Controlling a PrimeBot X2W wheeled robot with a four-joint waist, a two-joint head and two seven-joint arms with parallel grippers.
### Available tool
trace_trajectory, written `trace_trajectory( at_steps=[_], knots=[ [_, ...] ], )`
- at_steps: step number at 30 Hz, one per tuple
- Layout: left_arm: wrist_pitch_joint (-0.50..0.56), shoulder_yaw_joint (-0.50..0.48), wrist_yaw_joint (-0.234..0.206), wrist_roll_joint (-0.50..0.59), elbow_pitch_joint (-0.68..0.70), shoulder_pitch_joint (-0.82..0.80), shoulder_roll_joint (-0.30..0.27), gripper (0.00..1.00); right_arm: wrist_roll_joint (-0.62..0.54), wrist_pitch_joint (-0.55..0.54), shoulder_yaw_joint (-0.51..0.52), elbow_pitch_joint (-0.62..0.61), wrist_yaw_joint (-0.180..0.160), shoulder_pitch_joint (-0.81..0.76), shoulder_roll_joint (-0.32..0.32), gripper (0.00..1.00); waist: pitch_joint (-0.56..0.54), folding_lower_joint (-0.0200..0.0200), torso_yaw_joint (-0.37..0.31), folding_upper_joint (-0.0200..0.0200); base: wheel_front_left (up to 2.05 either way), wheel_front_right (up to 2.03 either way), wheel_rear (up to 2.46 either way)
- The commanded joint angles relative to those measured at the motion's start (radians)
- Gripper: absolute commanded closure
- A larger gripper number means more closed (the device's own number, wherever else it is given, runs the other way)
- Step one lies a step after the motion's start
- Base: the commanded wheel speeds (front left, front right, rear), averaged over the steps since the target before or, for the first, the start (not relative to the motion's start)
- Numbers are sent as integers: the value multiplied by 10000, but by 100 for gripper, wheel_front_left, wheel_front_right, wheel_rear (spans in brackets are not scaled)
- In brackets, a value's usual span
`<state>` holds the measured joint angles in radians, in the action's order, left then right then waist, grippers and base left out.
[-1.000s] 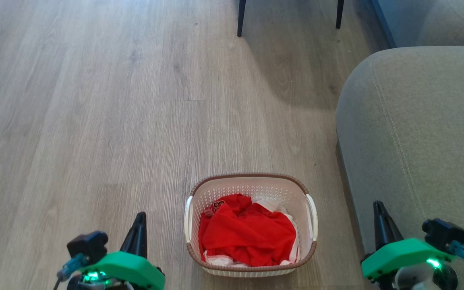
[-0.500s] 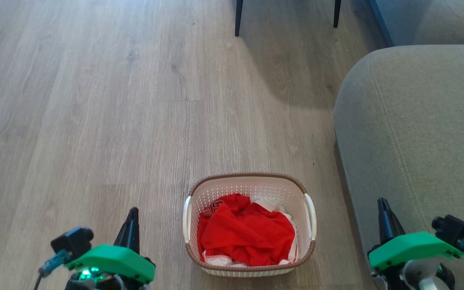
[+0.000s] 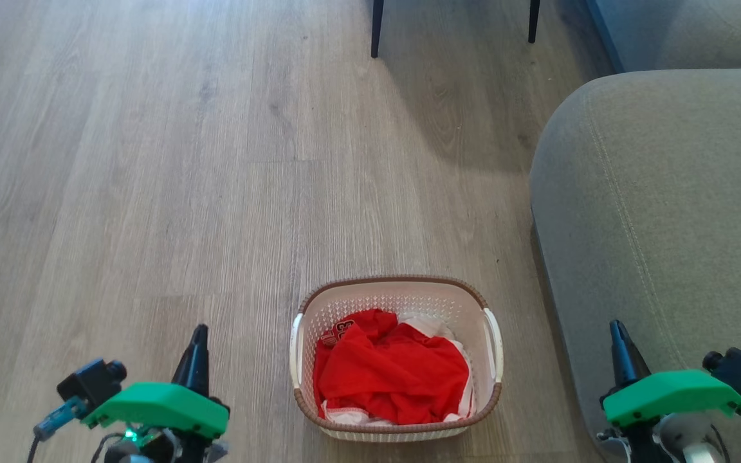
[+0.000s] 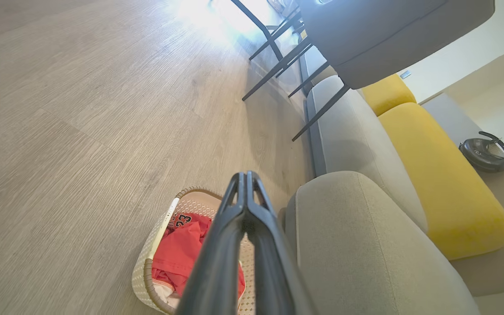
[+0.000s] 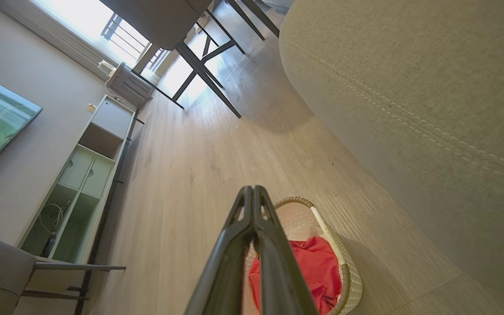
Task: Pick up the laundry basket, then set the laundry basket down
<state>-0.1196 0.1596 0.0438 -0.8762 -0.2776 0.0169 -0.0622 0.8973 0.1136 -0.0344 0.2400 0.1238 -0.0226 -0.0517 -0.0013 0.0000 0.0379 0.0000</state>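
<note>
Both arms have drifted outward over the past second. The left pincer (image 3: 199,331) and right pincer (image 3: 615,326), each pressed together and holding nothing, flank the laundry basket (image 3: 396,281), which sits on the wood floor (image 3: 152,193) left of the sofa (image 3: 666,193), red clothes (image 3: 393,379) inside.

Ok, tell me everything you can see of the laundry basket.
The laundry basket is small, white, rounded-rectangular plastic with perforated walls, a brown woven-look rim and a white handle on each side. It stands upright on the wood floor beside the sofa, holding crumpled red and white clothes. Nothing grips it.
</note>
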Motion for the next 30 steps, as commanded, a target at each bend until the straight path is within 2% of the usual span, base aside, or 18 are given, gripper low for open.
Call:
trace_trajectory(
  at_steps=[1,30],
  knots=[
    [78,-287,64,-284,313,-532,-139,100,285,-75,2,-278,32,596,-191,100,1,0,-7,0,0,0,0],
    [910,-1171,409,-3442,326,-825,-147,100,3344,-891,481,-147,48,886,-215,100,20,0,-167,0,0,0,0]
  ],
)
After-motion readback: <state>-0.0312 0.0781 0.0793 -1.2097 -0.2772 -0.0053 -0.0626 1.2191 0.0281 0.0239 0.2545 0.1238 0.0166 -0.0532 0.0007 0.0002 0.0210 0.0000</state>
